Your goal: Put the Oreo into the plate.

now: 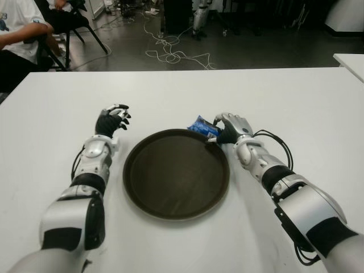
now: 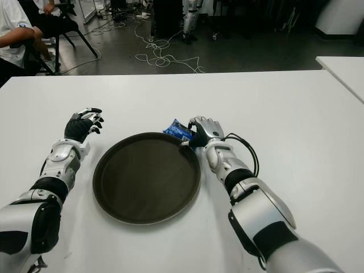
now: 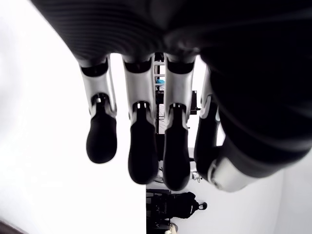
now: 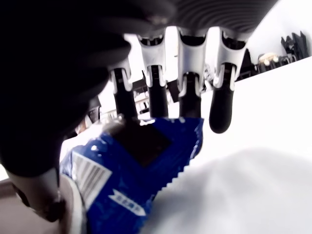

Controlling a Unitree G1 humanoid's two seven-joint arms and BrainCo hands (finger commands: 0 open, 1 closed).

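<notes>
you are looking over a smooth white table [image 1: 296, 102], with a dark floor, tangled white cables [image 1: 170, 54] and a seated person [image 1: 20, 34] lying beyond its far edge. a round, dark, shallow plate [image 1: 176, 173] is sitting between your two arms. the right hand [image 1: 230, 128] is sitting at the plate's far right rim, fingers closing on a crinkly blue oreo packet [image 1: 202, 126] that is overlapping the rim. the eye views are showing only a corner of the packet; the right wrist view is showing its zigzag sealed edge [image 4: 178, 170], a barcode panel and three fingers [image 4: 156, 92] reaching behind it. the left hand [image 1: 112, 119] is showing just left of the plate, and its wrist view is showing the fingers [image 3: 141, 146] hanging loose, gripping nothing. bare table is lying open on all sides.
</notes>
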